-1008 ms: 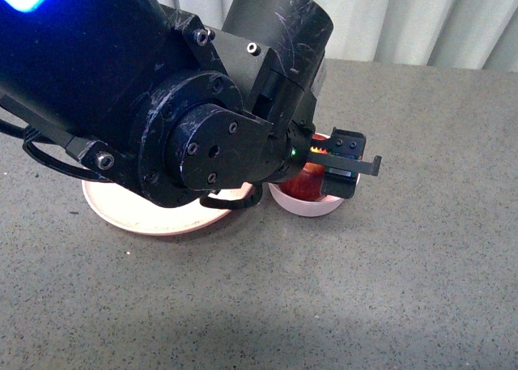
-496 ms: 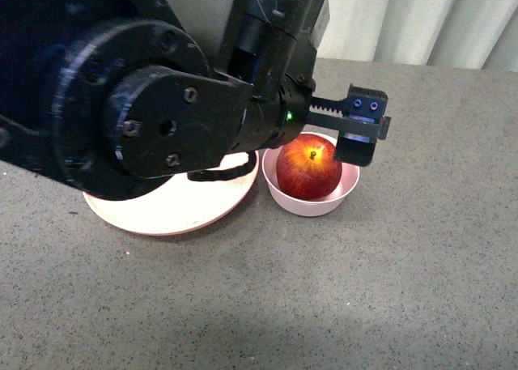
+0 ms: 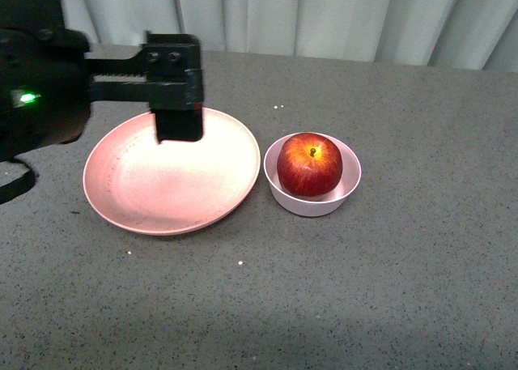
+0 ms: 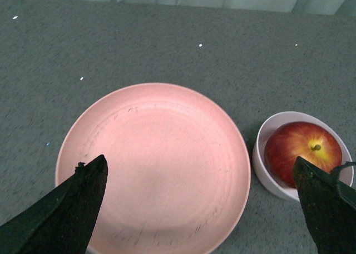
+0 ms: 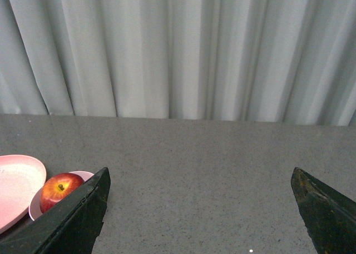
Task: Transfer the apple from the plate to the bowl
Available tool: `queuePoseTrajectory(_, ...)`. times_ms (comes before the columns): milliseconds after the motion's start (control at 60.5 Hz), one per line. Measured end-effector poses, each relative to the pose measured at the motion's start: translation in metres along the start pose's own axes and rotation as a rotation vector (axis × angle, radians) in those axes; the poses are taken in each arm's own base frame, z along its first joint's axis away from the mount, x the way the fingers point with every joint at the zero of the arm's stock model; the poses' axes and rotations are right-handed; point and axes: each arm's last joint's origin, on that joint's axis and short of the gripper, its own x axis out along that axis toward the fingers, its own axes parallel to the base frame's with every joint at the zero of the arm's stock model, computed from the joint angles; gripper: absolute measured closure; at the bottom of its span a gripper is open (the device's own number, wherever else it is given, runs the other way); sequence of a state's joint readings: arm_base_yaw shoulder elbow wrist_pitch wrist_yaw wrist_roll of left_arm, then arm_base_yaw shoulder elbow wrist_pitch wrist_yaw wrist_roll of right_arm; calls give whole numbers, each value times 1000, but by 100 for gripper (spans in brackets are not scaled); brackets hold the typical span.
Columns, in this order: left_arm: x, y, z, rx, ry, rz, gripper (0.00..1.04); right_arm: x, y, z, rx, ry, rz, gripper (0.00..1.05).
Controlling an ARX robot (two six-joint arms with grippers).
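The dark-red apple (image 3: 309, 163) sits in the small pale-pink bowl (image 3: 312, 206), stem up. The wide pink plate (image 3: 162, 193) lies empty just left of the bowl. My left gripper (image 3: 174, 103) is open and empty, above the plate's far edge and well left of the apple. In the left wrist view its fingers (image 4: 72, 204) frame the plate (image 4: 153, 165), with the apple (image 4: 303, 148) and bowl (image 4: 266, 170) beside one finger. My right gripper (image 5: 200, 179) is open and empty over bare table. Its view shows the apple (image 5: 60, 190), bowl (image 5: 33, 208) and plate (image 5: 16, 182) far off to one side.
The grey speckled tabletop (image 3: 388, 289) stretches round the plate and bowl. A pale pleated curtain (image 3: 324, 18) hangs along the table's far edge. The left arm's black body (image 3: 36, 87) fills the upper left of the front view.
My left arm has drawn back from over the bowl, up and to the left. The apple, which the gripper covered a second ago, now sits uncovered in the bowl.
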State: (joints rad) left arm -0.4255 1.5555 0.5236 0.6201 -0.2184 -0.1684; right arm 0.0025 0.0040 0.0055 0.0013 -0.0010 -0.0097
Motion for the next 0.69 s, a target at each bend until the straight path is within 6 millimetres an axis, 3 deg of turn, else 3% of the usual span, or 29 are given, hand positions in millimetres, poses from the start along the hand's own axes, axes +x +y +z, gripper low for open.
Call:
queuePoseTrajectory(264,-59,28,-9,-53,-37,74,7,0,0,0,0,0,0,9)
queuePoseTrajectory(512,-97,42,-15,-64,-80,98,7,0,0,0,0,0,0,9)
queuePoseTrajectory(628,-102,43,-18,-53,-96,104,7,0,0,0,0,0,0,9)
queuePoseTrajectory(694,-101,51,-32,-8,-261,152,24,0,0,0,0,0,0,9)
